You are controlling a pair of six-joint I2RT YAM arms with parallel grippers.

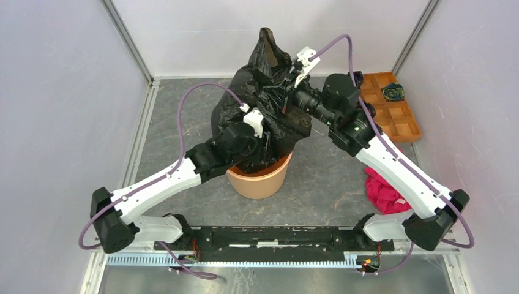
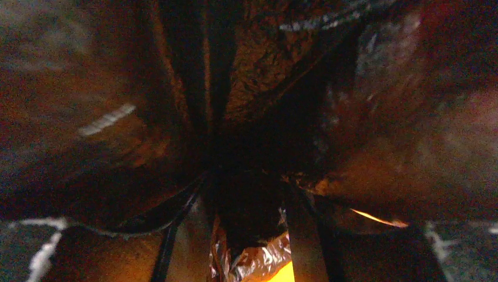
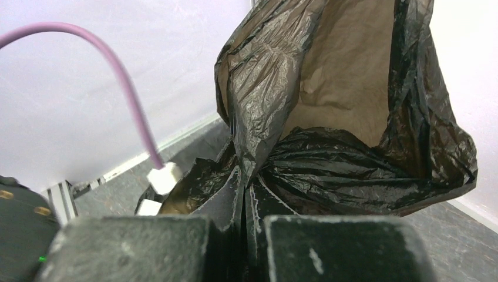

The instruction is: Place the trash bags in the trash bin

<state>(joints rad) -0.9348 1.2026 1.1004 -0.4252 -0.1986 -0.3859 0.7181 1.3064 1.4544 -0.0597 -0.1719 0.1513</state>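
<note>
- Bag (image 1: 272,92): black crinkled film, lower end tucked into the bin (image 1: 257,184) mouth, bulk still piled above the rim
- One corner of the film is raised in a peak toward the far wall
- Bin stands upright on the table (image 1: 177,128), near centre, between the two arms
- Right gripper (image 3: 244,197): jaws closed on a fold of the bag, film pinched between the fingers (image 3: 329,247); in the right wrist view the bag is seen hanging open above the grip, brownish where light passes through
- In the top view the right arm is reached across from the right, wrist at the bag's upper right side
- Left gripper (image 2: 241,194): buried in the bag over the bin; fingers (image 2: 302,235) are seen apart with bunched film between them, but the view is dark and blurred; the jaws are opening, not gripping
- Orange glow is seen under the film at the bottom of the left wrist view
- Tray (image 1: 409,130) with square compartments sits at far right, one dark roll (image 1: 392,92) in a compartment
- Pink-red cloth (image 1: 382,193) lies on the table beside the right arm, well apart from the bin
</note>
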